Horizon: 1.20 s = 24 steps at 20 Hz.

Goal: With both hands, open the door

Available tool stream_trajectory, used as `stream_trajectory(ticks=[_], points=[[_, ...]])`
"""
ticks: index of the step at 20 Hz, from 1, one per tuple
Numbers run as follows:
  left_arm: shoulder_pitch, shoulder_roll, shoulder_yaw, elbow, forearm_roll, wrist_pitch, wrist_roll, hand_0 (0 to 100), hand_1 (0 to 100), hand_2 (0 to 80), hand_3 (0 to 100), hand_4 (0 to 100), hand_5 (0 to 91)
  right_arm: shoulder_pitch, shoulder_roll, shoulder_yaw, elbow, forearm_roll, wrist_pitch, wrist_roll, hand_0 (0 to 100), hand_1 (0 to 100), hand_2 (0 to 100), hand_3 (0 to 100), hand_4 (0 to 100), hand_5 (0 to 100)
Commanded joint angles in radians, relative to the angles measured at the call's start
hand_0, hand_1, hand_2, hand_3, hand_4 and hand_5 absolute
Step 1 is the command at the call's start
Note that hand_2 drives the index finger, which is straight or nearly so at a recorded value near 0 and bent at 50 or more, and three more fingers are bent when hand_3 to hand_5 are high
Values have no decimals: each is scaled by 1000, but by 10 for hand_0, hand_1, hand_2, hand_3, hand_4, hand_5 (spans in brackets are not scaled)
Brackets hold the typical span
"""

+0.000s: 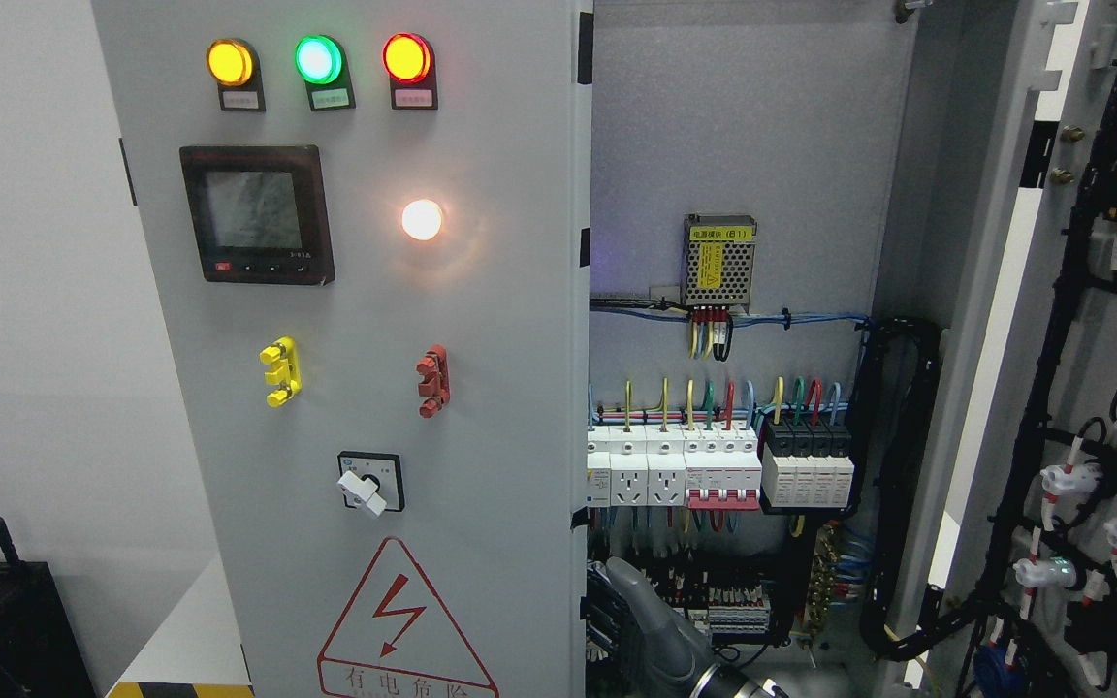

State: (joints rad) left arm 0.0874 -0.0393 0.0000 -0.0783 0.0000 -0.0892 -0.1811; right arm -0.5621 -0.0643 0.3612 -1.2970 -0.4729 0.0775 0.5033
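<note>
At about six o'clock, nearest the camera, a grey robot hand is reaching up behind the free edge of the left door; which arm it belongs to is unclear, and whether its fingers are curled on that edge cannot be told. The left door is standing closed at nine o'clock, while the right door is hanging wide open at three o'clock. Farther in, breakers and wiring are sitting exposed; a slipping finger could be snagging cables there.

Robot hand low, finger extended upward
</note>
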Motion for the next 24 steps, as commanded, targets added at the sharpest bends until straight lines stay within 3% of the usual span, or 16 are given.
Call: stream_trajectory(ticks=[1, 15, 24], points=[[0, -1, -25, 0, -6, 0, 0, 0, 0, 0, 0, 26, 0, 4, -3, 7, -28, -9, 2, 9, 222, 0, 0, 0, 0, 0], [0, 1, -25, 0, -6, 0, 0, 0, 0, 0, 0, 27, 0, 4, -3, 10, -47, -36, 8, 27, 223, 0, 0, 0, 0, 0], [0, 1, -25, 0, -6, 0, 0, 0, 0, 0, 0, 27, 0, 13, -2, 10, -59, -42, 8, 64, 223, 0, 0, 0, 0, 0]])
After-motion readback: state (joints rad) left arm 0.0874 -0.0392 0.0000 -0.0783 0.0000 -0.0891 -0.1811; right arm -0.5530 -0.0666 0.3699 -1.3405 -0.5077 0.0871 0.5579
